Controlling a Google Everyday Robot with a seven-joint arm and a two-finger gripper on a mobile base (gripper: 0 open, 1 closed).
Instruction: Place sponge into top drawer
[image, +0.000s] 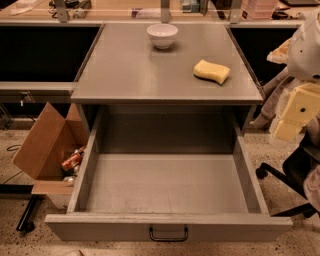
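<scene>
The pale-yellow sponge (212, 71) lies on the grey cabinet top (125, 70), toward its right side. The top drawer (167, 182) is pulled fully open below it and holds nothing; its flat front carries a small black handle (168, 234). My cream-yellow gripper (295, 112) hangs at the right edge of the view, to the right of the cabinet and higher than the sponge, apart from it and holding nothing that I can see.
A white bowl (162, 35) stands at the back middle of the cabinet top. A brown cardboard box (45, 145) with cans in it leans at the left of the drawer. A black office chair base (287, 180) stands at the right.
</scene>
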